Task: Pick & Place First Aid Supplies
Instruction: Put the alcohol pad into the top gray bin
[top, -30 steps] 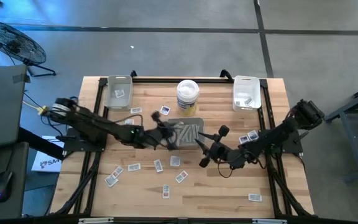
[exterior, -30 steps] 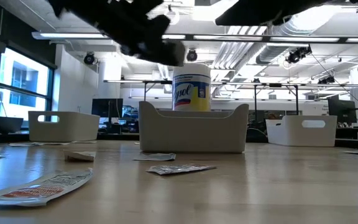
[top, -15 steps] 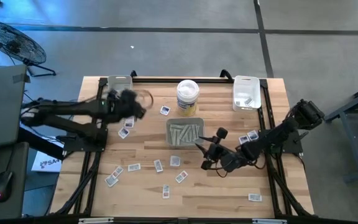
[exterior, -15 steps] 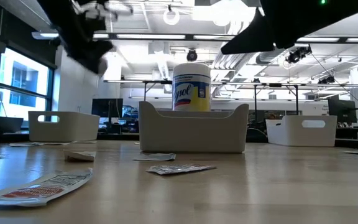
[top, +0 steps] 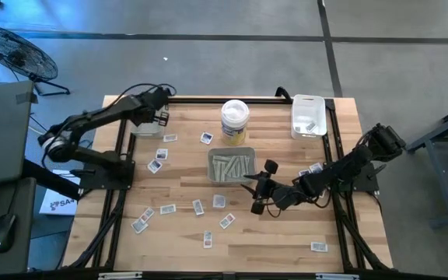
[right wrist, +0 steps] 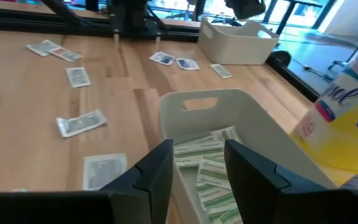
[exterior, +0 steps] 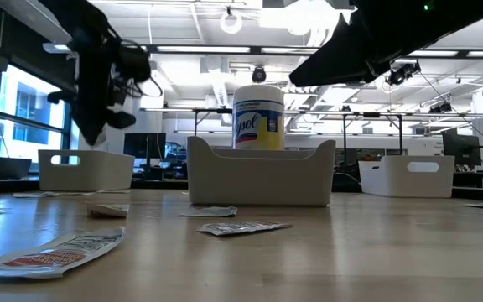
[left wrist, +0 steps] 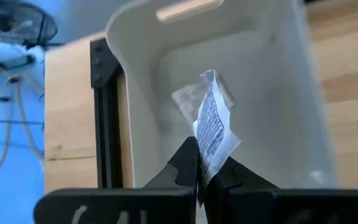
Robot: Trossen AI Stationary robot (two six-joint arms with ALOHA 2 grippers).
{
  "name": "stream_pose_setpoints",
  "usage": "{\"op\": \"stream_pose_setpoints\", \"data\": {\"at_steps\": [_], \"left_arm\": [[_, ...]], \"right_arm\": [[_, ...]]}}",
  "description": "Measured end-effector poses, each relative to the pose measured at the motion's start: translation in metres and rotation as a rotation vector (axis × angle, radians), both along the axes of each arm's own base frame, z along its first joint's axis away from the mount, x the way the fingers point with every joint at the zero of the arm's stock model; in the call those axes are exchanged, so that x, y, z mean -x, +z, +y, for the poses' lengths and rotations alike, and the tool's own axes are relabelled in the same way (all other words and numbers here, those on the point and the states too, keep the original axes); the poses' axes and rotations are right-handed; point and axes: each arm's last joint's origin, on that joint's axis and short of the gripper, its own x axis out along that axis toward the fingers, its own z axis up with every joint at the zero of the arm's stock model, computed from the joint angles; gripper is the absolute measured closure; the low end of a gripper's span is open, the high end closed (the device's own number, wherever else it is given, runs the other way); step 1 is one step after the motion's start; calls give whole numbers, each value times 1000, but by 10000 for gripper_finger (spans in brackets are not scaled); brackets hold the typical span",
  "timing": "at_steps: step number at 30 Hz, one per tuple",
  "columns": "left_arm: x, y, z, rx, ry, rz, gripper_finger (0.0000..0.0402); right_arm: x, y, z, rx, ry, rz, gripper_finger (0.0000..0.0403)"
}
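High view: the left gripper [top: 162,117] is seen at upper left over the white tray [top: 140,124].

Left wrist view: a small printed packet [left wrist: 214,127] is clamped between its fingers [left wrist: 185,163].

Right wrist view: the right gripper [right wrist: 196,163] is spread apart, holding nothing, above the centre tray [right wrist: 241,118] on the counter [right wrist: 36,112].

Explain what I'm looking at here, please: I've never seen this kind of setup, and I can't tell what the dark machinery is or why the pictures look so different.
These are four cameras on one moment. The high view looks down on a wooden table with two dark robot arms. The low view sits at table height. Each wrist view looks past one arm's own fingers.

The left gripper is shut on a small white packet, above the white tray at the table's far left corner. The right gripper is open near the grey tray of long strips in the middle. A yellow-labelled tub stands behind it, and loose packets lie scattered around.
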Motion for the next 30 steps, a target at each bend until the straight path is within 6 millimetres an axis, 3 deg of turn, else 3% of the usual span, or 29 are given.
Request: {"op": "stream_pose_setpoints", "data": {"at_steps": [8,16,23,30], "left_arm": [[-11,-33,13,112,-5,114,401],[-10,-51,22,213,13,115,399],[-3,-48,27,259,23,107,342],[-4,-16,24,343,8,151,275]], "right_arm": [[1,-1,1,-30,-9,-6,265],[0,-1,2,-70,17,-8,265],[-1,1,4,-94,60,-22,265],[-1,1,5,-134,84,-26,265]]}}
